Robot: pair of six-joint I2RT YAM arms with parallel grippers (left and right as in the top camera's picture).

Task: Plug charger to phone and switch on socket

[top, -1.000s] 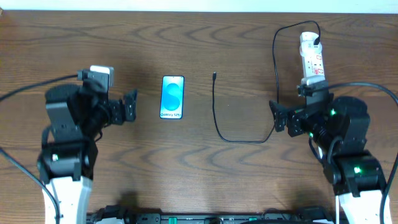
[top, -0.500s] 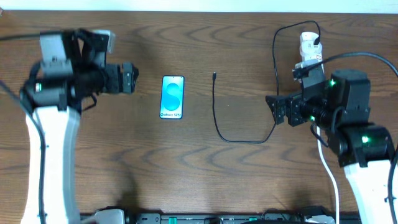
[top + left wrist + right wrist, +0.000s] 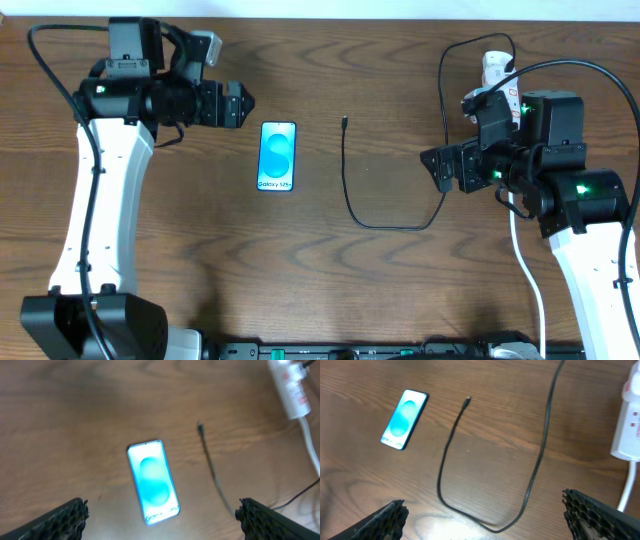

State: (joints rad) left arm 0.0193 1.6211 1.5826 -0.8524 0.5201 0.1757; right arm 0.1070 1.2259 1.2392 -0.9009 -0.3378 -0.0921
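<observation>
overhead showed the phone (image 3: 278,156) lying flat on the brown worktop (image 3: 300,290), screen up and lit cyan, left of centre. the left hand (image 3: 238,105) hung just beyond the phone's far left corner, apart from it. left wrist view had its fingertips (image 3: 65,517) sitting at the two bottom corners of the frame, jaws spread wide, nothing between them but the phone and bare wood below.

the charger (image 3: 344,170) lay well right of the phone, its tiny tip pointing to the far edge and not touching the phone. from there the cable ran toward the near edge, curled into a loop and climbed back up to a black plug sitting on the socket (image 3: 497,75) at the far right.

the right hand (image 3: 436,170) hovered over the loop's right side, and in the right wrist view it was spread just as wide and carried nothing. from overhead the right arm covered the socket's near end, so the red switches were mostly hidden there. the socket's white cord (image 3: 631,482) trailed off toward the near edge under that arm.
</observation>
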